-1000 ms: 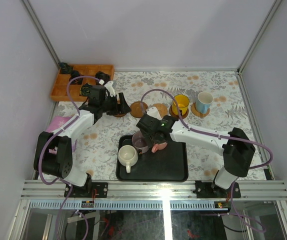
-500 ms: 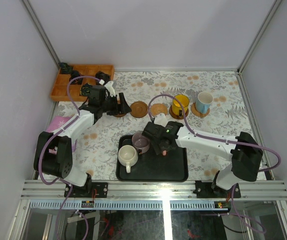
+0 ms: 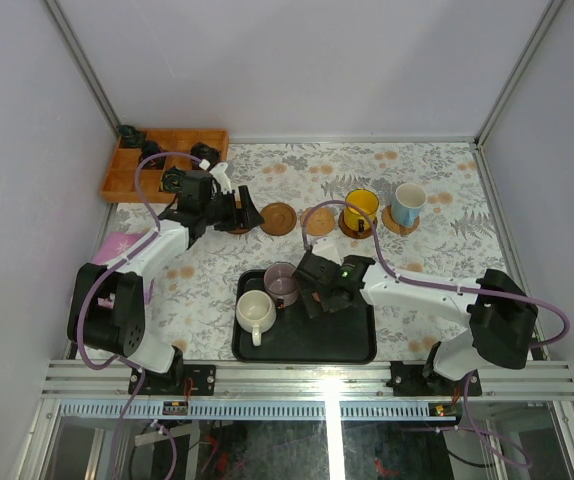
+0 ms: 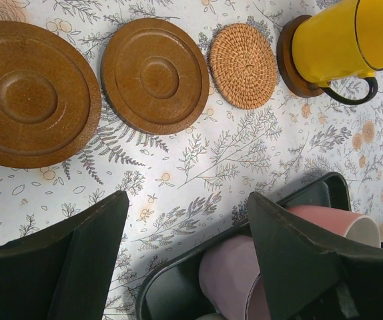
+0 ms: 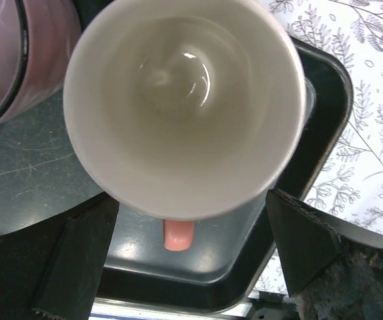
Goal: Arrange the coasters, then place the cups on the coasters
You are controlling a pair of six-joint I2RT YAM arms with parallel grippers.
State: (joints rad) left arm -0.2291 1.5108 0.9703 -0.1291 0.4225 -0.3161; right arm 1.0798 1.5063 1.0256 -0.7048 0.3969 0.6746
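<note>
Over the black tray (image 3: 352, 340), my right gripper (image 3: 317, 298) is open, and it hides the pink cup in the top view. In the right wrist view the pink cup (image 5: 185, 100) stands mouth up between the spread fingers (image 5: 78, 260), handle toward the tray's near rim. The mauve cup (image 3: 283, 285) and cream cup (image 3: 257, 312) stand on the tray. The yellow cup (image 3: 361, 208) and blue cup (image 3: 407, 203) sit on coasters. My left gripper (image 3: 242, 212) hangs open above the table by two brown coasters (image 4: 28, 93) (image 4: 155, 65) and a woven coaster (image 4: 243, 57).
A wooden compartment box (image 3: 162, 160) holding black items sits at the back left. A pink object (image 3: 117, 245) lies by the left arm. White walls close in the floral tablecloth on three sides.
My right arm has come toward the near edge and down over the tray, its open fingers now either side of the pink cup. The left arm has not moved.
</note>
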